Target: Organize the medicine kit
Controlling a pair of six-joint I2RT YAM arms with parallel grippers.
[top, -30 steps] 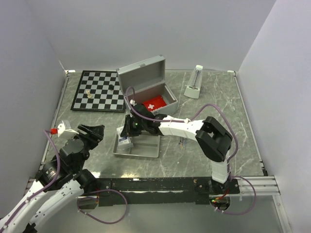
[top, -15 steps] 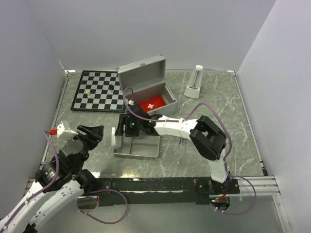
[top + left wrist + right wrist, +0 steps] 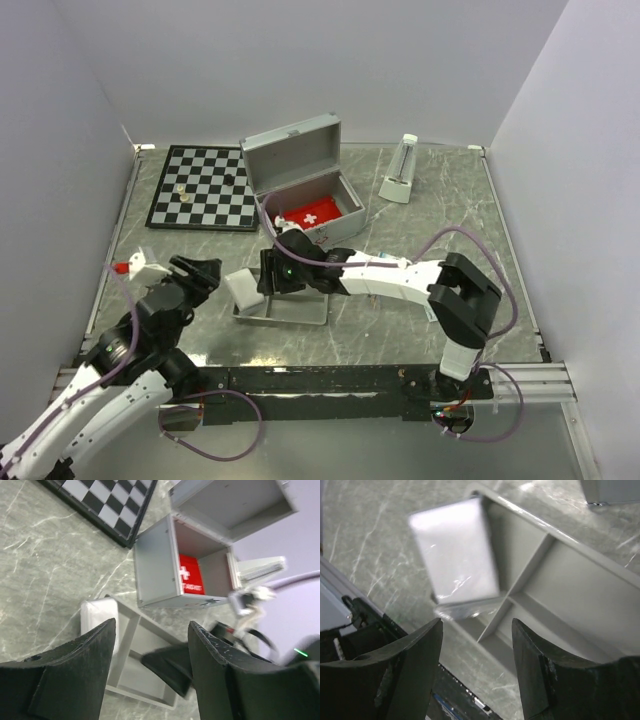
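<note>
The medicine kit (image 3: 297,160), a silver case, stands open at the back with a red first-aid pouch (image 3: 318,213) inside; the left wrist view shows the kit (image 3: 155,565) and the pouch (image 3: 191,575) too. In front of it lies a shallow grey tray (image 3: 300,310). A white box (image 3: 243,288) leans tilted over the tray's left end, also seen in the wrist views (image 3: 455,555) (image 3: 100,625). My right gripper (image 3: 268,283) (image 3: 477,622) hangs open just above the tray (image 3: 570,595), nothing between its fingers. My left gripper (image 3: 200,270) (image 3: 152,624) is open, left of the tray (image 3: 150,645).
A chessboard (image 3: 205,187) with a few pieces lies at the back left. A white upright object (image 3: 400,172) stands at the back right. White walls close in the table on three sides.
My right gripper has opened and let go of the white box, which has tipped over the tray's left end. The right arm has drawn back to the right. The left arm shifted slightly.
</note>
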